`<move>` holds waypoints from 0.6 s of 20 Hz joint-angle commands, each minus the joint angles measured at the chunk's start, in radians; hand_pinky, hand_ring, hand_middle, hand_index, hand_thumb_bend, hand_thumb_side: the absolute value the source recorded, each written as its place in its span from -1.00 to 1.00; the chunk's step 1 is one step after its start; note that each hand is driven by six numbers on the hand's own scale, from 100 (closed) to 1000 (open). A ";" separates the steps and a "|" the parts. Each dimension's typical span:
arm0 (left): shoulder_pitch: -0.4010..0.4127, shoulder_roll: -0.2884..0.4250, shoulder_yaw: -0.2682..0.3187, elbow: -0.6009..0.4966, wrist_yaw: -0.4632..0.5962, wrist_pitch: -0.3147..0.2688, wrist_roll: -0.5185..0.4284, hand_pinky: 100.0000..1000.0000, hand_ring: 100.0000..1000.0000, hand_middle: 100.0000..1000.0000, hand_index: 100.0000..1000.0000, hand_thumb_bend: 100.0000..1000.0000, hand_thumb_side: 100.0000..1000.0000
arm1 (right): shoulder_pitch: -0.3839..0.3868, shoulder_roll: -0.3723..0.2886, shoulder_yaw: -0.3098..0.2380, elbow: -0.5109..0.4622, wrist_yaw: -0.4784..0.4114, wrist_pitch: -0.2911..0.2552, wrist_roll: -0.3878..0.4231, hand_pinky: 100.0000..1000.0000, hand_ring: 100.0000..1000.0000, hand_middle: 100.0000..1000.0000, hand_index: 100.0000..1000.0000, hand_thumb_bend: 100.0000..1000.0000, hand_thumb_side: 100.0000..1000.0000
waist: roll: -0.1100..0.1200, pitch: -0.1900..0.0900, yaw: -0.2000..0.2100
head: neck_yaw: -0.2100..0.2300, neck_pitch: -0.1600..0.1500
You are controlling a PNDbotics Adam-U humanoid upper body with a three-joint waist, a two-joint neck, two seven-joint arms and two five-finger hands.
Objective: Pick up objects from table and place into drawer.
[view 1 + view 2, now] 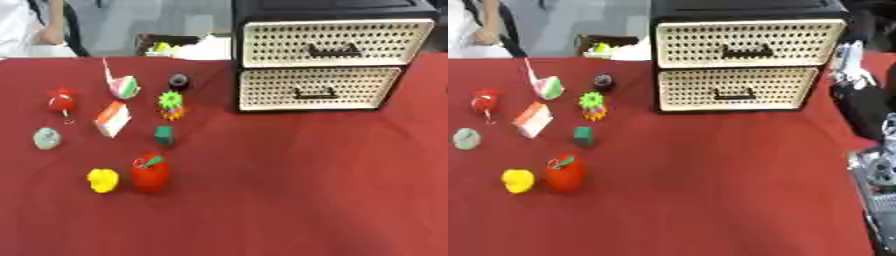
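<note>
In the left eye view a red cloth [289, 200] covered the table. A black cabinet [241, 60] stood at the far right, holding two cream perforated drawers: the top drawer [337, 42] and the bottom drawer [319, 89], both pushed in, each with a dark handle. The objects lay in a loose group on the left, all well apart from the cabinet. Nearest the front were a red apple [150, 175] with a green stalk and, just beside it on the left, a yellow piece [102, 180]. Behind them sat a small green block [164, 134]. Farther left lay a pale round piece [46, 138] and a red ball [60, 99]. A white and orange box [113, 119] lay tilted between the ball and the block. A green spiky ball [171, 99] sat on something orange, with a dark round thing [178, 80] behind it and a pink and green wedge [124, 87] to its left. No robot hand showed in this view.

In the right eye view the same layout appeared, shifted left. At the right edge, past the cloth, part of the robot showed: the right hand [868, 107] beside the cabinet, dark with silver parts at the top, and lower down the right forearm [878, 172], a blurred grey and silver shape at the table's edge, touching none of the objects. I could not tell whether the hand was spread or curled. The left hand showed in neither view.
</note>
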 commanded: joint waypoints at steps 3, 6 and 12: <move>-0.009 0.013 0.005 -0.017 0.000 -0.001 0.003 -0.06 0.06 0.16 0.44 -1.00 0.54 | -0.013 -0.029 -0.008 -0.017 -0.001 -0.005 0.000 0.19 0.29 0.33 0.68 -1.00 0.08 | -0.001 -0.019 0.001 | -0.007 -0.001; -0.008 0.014 0.005 -0.017 0.000 -0.001 0.003 -0.06 0.06 0.16 0.44 -1.00 0.54 | -0.015 -0.049 -0.006 -0.017 0.006 -0.001 0.000 0.19 0.30 0.34 0.68 -1.00 0.11 | -0.001 -0.021 0.001 | -0.014 -0.001; -0.005 0.020 0.002 -0.017 0.000 0.001 0.000 -0.06 0.06 0.16 0.44 -1.00 0.54 | -0.037 -0.176 0.008 -0.017 0.084 0.080 0.020 0.18 0.30 0.36 0.69 -1.00 0.44 | -0.002 -0.030 -0.002 | -0.029 0.002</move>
